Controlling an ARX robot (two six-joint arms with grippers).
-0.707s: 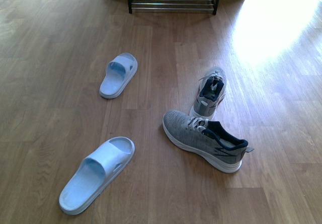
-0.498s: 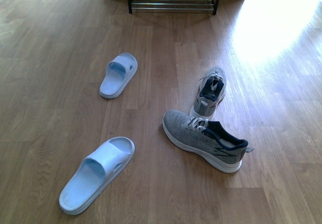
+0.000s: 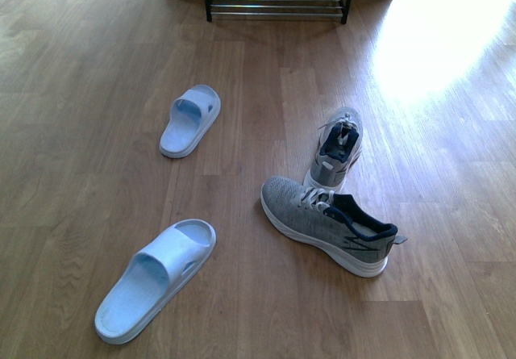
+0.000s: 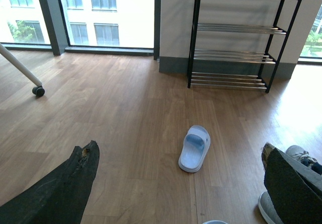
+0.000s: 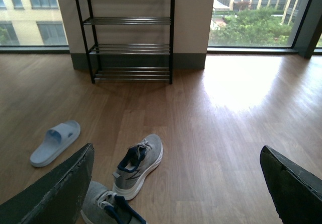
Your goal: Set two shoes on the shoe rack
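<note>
Left gripper (image 4: 178, 148) and right gripper (image 5: 176, 148) hang empty, jaws wide apart. The near sneaker (image 3: 326, 223) lies just beside its mate (image 3: 337, 149), well short of the rack (image 3: 278, 4). The best grip is probably straddling the near sneaker's collar.

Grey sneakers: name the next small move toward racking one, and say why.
Probably lower the right hand toward the nearer grey sneaker. The hand is open and empty, that sneaker lies on the floor right of centre, and the rack holds no shoes yet.
</note>
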